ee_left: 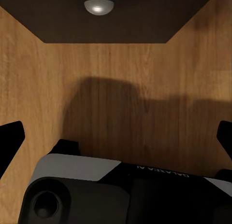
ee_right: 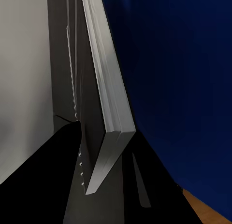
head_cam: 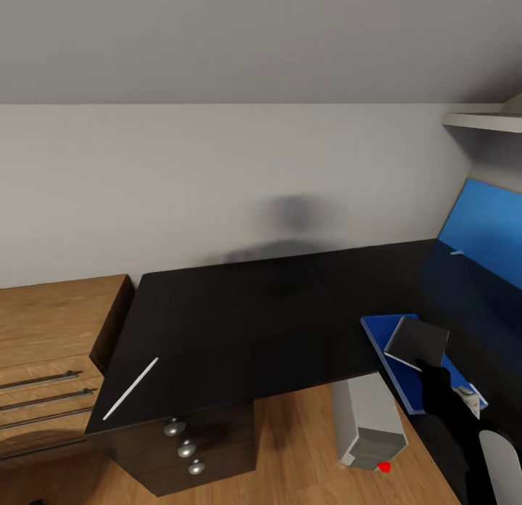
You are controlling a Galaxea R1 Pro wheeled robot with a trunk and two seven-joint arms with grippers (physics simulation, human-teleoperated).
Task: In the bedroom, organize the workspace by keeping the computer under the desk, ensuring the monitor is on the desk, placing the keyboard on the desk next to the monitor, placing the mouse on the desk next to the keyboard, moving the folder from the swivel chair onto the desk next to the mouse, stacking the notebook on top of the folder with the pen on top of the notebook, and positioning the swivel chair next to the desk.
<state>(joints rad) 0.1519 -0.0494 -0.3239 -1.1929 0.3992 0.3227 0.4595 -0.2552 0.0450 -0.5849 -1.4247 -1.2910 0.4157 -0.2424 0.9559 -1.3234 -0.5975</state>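
Low at the head view's right edge: dark grey notebook (head_cam: 417, 343) pinched at its near corner by the right gripper (head_cam: 433, 371), lifted and tilted over the bright blue folder (head_cam: 395, 360). Seen along the right wrist camera, same notebook (ee_right: 104, 113) edge-on, pages pale, clamped between the black fingers (ee_right: 53, 175), blue folder (ee_right: 179, 89) spread behind it. Folder lying flat on the right-hand stretch of the glossy black desk (head_cam: 239, 323). Well apart to the left, near the desk's front corner: thin silvery-white pen (head_cam: 130, 388), slanted on the bare top. Below the desk edge, just left of the folder: light grey computer (head_cam: 367, 418), red mark at its front, standing on the wooden floor (head_cam: 297, 447). Under the pen's corner: black drawers with silver knobs (head_cam: 185, 448). Beside them, a light wooden cabinet (head_cam: 51, 345) against the plain white wall (head_cam: 181, 178). Left gripper (ee_left: 116, 137) spread wide, fingertips (ee_left: 10, 137) at either edge of its wrist view, above floorboards (ee_left: 121, 79) and one silver knob (ee_left: 98, 4).
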